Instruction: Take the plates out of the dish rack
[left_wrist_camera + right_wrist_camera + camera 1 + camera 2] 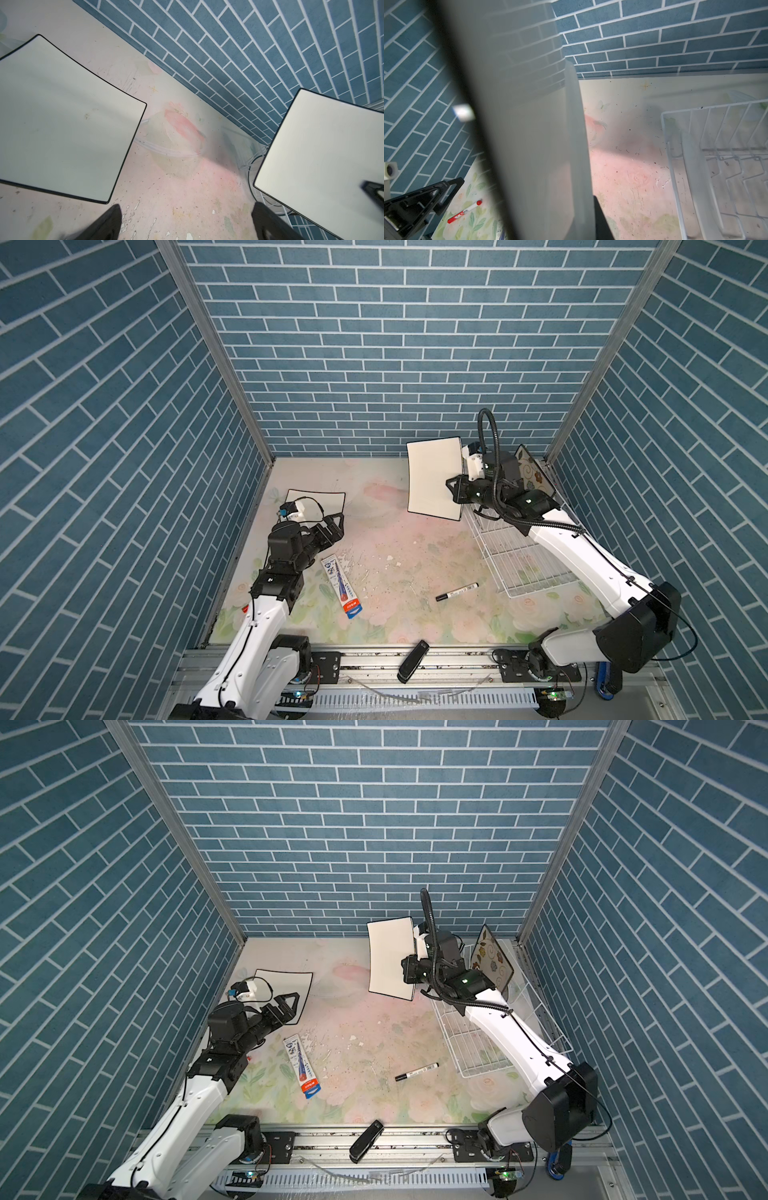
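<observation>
Shows the transfer step. Holds one white plate (432, 477) upright in the air, clamped at its edge in the right pincer (451, 489), just beside the rack (528, 568). Shows the left pincer (337, 524) with jaws apart by a corner of a second white plate (330, 499), flat on the table (395, 539). Shows the flowered plate (534, 475) upright at the rack's far end, not yet unloaded. Calls next for carrying left, tilting flat and lowering. Offers bare room mid-table; warrants care near the rack's wire side and the back wall.
</observation>
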Robot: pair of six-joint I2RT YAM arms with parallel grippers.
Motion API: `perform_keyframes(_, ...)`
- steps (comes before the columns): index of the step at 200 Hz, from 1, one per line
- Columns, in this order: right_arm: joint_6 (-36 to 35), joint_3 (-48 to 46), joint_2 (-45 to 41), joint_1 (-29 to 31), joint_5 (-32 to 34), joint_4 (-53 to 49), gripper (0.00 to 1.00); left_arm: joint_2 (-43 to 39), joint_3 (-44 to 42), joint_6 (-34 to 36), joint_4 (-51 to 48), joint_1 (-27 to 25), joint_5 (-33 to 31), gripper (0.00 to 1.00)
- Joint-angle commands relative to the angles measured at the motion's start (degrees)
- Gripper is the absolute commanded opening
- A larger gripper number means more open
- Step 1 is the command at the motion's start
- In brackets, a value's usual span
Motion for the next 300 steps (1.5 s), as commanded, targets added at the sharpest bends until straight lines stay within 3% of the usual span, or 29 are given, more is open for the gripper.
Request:
perform_keyframes(1, 7.31, -2.73, -6.27, 0.22, 1.77, 23.67, 0.0, 0.26, -1.04, -2.48, 5.78, -0.28, 2.69, 1.0)
perform_keyframes(87, 17.52, -17.14, -5.76, 2.15, 9.69, 53.22, 0.0, 2.06, -0.76, -10.96, 12.97, -0.28, 5.96, 1.0)
perform_keyframes(122, 18.21, -23.37, -5.84, 4.28, 18.65, 64.58, 0.0, 4.97, -2.33, -15.47, 21.01, -0.28, 8.56, 1.0)
perform_keyframes(174, 22.63, -26.72, -0.83, 4.97, 17.05, 78.16, 0.0, 9.14, -2.87, -21.68, 32.24, -0.28, 13.98, 1.0)
perform_keyframes(235, 26.41, -27.12, 4.27, 6.68, 15.83, 85.6, 0.0, 12.84, -5.69, -28.61, 43.58, -0.43, 15.78, 1.0)
perform_keyframes(300, 27.26, -26.21, 7.89, 10.06, 17.97, 89.45, 0.0, 15.8, -5.58, -27.77, 52.35, -3.11, 17.27, 1.0)
